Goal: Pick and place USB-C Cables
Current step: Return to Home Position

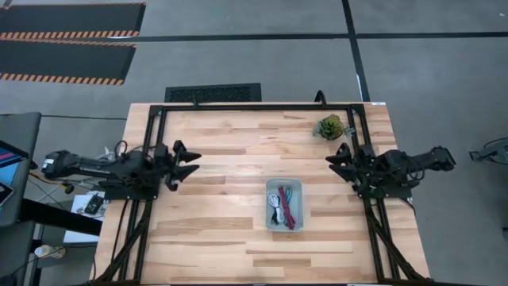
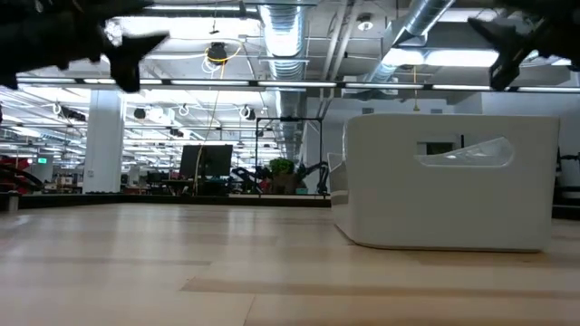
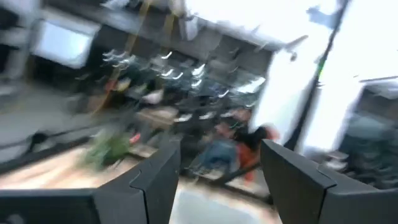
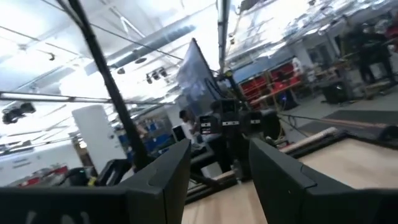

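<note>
The pale blue tray (image 1: 270, 213) sits near the table's middle, toward the near edge. Inside it lie the USB-C cables (image 1: 285, 206): I make out a dark red one (image 1: 289, 208), a white one (image 1: 274, 213), a black one and a hint of teal, resting on the tray's floor. In the low view only the tray's wall (image 2: 449, 186) shows, hiding the cables. My left gripper (image 1: 190, 160) hangs open above the table's left side; my right gripper (image 1: 336, 158) hangs open above the right side, near the plant. Both are well clear of the tray.
A small green spiky plant (image 1: 329, 126) stands at the far right of the table, just beyond my right gripper. A black frame (image 1: 238, 107) runs along the table's far edge and down both sides. Bare wood lies between the grippers and the tray.
</note>
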Robot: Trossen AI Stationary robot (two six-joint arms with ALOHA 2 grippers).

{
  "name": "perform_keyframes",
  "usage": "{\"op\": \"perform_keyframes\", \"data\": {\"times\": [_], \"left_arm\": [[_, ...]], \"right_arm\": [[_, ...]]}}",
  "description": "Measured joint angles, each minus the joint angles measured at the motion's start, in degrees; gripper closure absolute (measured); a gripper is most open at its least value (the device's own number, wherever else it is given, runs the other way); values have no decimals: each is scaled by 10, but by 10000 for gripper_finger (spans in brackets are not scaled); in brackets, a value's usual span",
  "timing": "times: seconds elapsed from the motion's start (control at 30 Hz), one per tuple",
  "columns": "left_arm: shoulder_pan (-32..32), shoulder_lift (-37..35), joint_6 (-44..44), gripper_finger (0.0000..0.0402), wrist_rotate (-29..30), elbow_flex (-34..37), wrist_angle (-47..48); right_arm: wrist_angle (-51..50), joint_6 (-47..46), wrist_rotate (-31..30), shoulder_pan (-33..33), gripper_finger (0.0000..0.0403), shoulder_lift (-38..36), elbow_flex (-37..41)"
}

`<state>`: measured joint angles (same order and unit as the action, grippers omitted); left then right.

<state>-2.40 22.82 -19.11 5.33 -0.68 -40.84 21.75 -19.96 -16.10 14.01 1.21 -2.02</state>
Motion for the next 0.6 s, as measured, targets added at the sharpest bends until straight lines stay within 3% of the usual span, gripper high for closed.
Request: {"op": "perform_keyframes", "data": {"times": [0.07, 0.17, 0.3, 0.4, 0.5, 0.6], "left_arm": [[-1, -33, -7, 192, 29, -4, 96], [-2, -58, -13, 192, 54, -2, 130], [-1, -117, -15, 192, 51, -19, 154], [-1, -173, -16, 192, 62, -57, 261], [-1, -227, -38, 192, 118, -103, 430], [-1, -226, -68, 192, 186, -119, 496]], "right_arm": [[1, -13, 1, -17, 213, -3, 16], [-31, -41, 12, -44, 214, -4, 15], [-25, -52, 73, -82, 217, -7, 15], [-14, -66, 102, -113, 218, -11, 15], [-22, -74, 109, -146, 218, -11, 9], [-15, -72, 144, -176, 216, -11, 3]]}}
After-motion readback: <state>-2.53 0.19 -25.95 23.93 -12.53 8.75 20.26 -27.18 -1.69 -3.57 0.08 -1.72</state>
